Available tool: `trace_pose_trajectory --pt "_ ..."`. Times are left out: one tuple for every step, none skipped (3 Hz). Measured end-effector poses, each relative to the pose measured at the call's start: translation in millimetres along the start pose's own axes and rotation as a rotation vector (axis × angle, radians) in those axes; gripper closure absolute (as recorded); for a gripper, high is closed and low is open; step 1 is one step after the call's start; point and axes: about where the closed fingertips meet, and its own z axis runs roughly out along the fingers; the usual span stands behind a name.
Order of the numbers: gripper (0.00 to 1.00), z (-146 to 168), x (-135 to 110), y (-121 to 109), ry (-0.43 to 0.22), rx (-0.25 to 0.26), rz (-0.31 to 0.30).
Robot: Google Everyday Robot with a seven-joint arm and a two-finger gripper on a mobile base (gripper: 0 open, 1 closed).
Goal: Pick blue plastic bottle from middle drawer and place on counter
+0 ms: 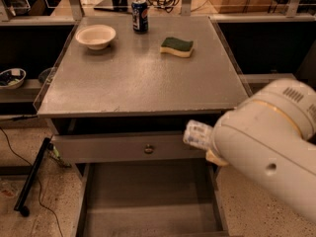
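Observation:
The blue plastic bottle (198, 134), small and clear with a whitish printed label, hangs in the air in front of the cabinet, just below the front edge of the counter (143, 83). It sticks out to the left from behind my large white arm. My gripper (211, 148) is mostly hidden by that arm and is shut on the bottle. Below it, the middle drawer (148, 201) stands pulled out, its flat grey bottom bare.
On the counter stand a white bowl (96, 36) at the back left, a dark blue Pepsi can (140, 16) at the back middle and a green-and-yellow sponge (177, 46). A closed drawer front with a round knob (148, 149) sits above the open drawer. A black bar and cables lie on the floor at the left.

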Motion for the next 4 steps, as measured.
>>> trace_pose_trajectory --pt "1.00 -16 -22 -30 -0.031 0.054 0.002" --pt "1.00 -18 -20 -33 -0.034 0.061 0.009" --pt "1.00 -22 -4 -35 -0.030 0.079 0.032" --pt "1.00 -44 4 -56 -0.037 0.143 0.026"
